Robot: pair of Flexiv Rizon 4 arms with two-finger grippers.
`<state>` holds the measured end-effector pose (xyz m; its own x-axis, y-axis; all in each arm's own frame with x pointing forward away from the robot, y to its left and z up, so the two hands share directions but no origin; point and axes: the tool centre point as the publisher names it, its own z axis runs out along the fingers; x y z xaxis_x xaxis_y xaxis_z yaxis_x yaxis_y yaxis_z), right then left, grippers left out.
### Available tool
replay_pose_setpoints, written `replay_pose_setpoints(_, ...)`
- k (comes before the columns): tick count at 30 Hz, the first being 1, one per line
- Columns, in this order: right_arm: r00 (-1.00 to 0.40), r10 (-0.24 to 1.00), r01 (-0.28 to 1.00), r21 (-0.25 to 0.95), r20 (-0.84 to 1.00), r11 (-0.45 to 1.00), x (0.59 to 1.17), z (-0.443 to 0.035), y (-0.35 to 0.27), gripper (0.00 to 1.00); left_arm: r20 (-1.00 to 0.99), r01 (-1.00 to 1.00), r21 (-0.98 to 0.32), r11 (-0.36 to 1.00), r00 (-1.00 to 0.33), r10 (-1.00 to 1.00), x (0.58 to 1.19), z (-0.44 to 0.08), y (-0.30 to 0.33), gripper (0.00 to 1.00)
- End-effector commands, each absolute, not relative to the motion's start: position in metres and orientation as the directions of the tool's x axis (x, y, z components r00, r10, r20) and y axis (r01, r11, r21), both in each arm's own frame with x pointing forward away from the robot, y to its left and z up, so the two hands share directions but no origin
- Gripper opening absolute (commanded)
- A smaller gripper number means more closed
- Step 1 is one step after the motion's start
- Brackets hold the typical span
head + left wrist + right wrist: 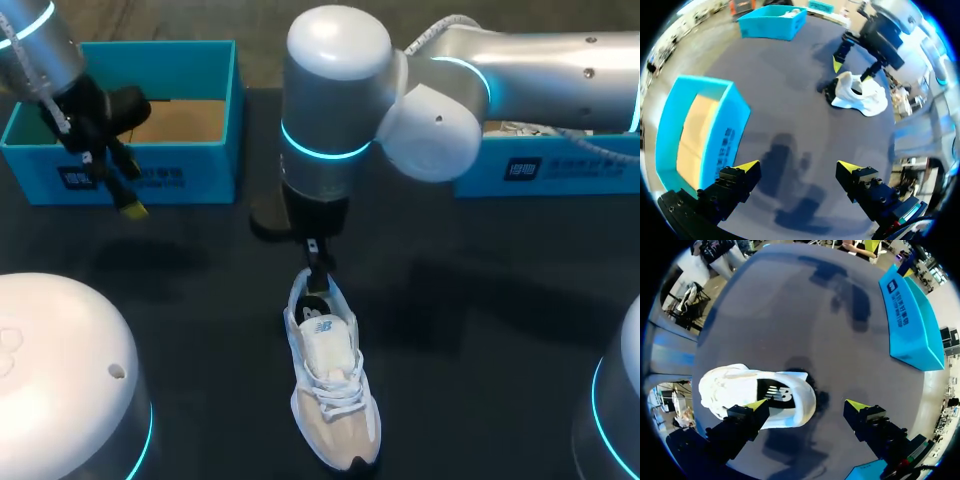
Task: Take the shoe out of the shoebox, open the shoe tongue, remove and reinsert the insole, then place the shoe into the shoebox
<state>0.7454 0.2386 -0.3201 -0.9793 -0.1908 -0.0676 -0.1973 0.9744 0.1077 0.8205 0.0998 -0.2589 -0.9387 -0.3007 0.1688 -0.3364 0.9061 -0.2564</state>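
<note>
Shoe (325, 395) is out, standing on its sole in the middle of the surface (470, 330), toe toward the robot, well apart from the shoebox (200, 165). White upper, beige toe, white laces, dark inside. I'd call it light: a soft upper that will buckle, firmer at the heel collar and sole. Pinch the tongue's edge, brace the heel. Right tool (807, 407) hangs spread above the heel, gripping nothing. Left tool (797, 167) is released too, empty, beside the shoebox.

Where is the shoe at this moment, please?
The shoe lies on the table at the head view's lower middle, clear of the blue shoebox at upper left, with the open right gripper over its heel end.
</note>
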Motion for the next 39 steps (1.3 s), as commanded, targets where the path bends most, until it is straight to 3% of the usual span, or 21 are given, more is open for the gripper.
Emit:
replay_pose_setpoints(1, -0.976, -0.207, -0.214, 0.111, -0.071, 0.97, 0.753, -0.332, 0.245, 1.0, 0.193, -0.392, -0.237, 0.889, -0.916, -0.352, 0.828, -0.259, 0.107, 1.0)
replay_pose_setpoints(19, -0.973, -0.228, -0.231, 0.082, -0.049, 0.97, 0.772, -0.364, 0.243, 1.0, 0.201, -0.586, -0.154, 0.795, -0.807, -0.556, 0.835, -0.258, 0.144, 1.0)
replay_pose_setpoints(39, -0.982, -0.189, -0.19, 0.061, -0.022, 0.98, 0.758, -0.375, 0.23, 1.0, 0.219, -0.627, -0.134, 0.768, -0.774, -0.594, 0.85, -0.261, 0.152, 1.0)
